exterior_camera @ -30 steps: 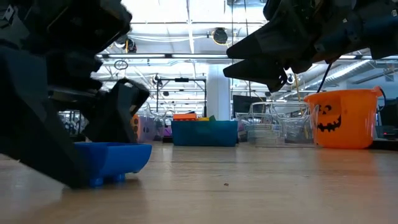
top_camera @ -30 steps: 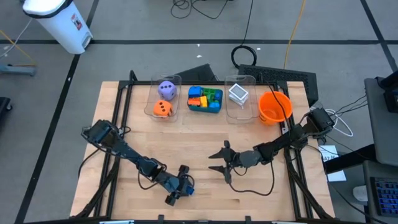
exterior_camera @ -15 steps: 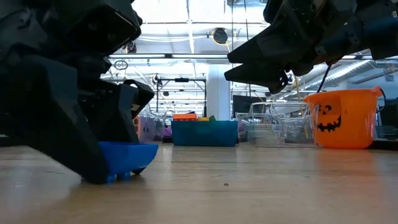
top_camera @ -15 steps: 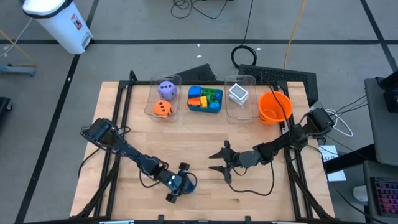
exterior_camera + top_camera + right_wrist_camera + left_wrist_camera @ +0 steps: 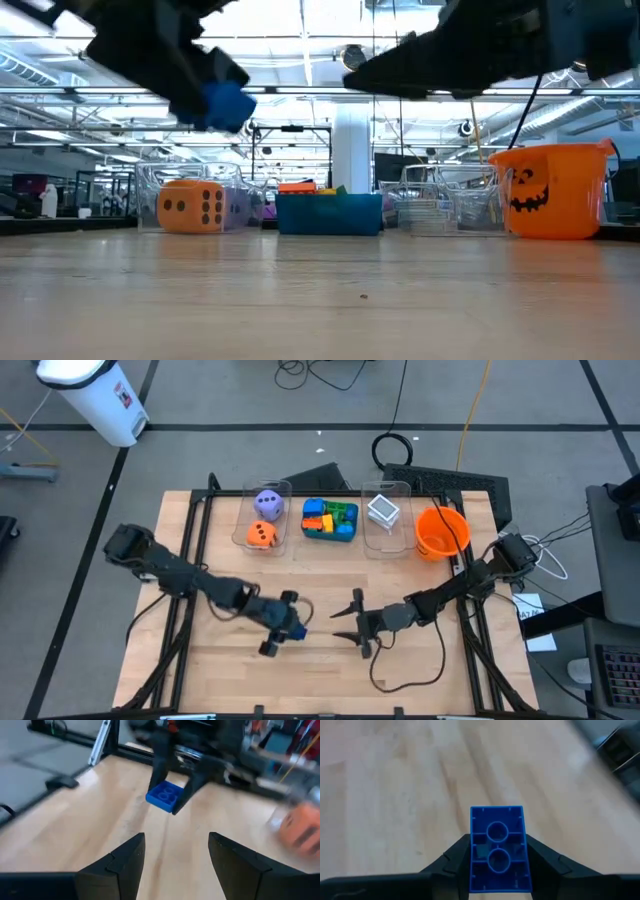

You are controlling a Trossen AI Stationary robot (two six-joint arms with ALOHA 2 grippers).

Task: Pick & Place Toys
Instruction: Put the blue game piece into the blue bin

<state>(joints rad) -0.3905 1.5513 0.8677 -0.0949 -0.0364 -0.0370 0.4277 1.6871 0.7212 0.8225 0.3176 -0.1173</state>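
Toys are seen thus: a blue building brick is clamped in the left gripper and held clear above the wooden table, while the right gripper, just beside it, is kept spread open and empty over the table's middle.

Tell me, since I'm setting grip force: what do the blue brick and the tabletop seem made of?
The blue brick, held in the left gripper, looks like hard molded plastic: glossy, with hollow round tubes underneath. The tabletop looks like pale wood with visible grain and plank seams, probably a smooth sealed finish.
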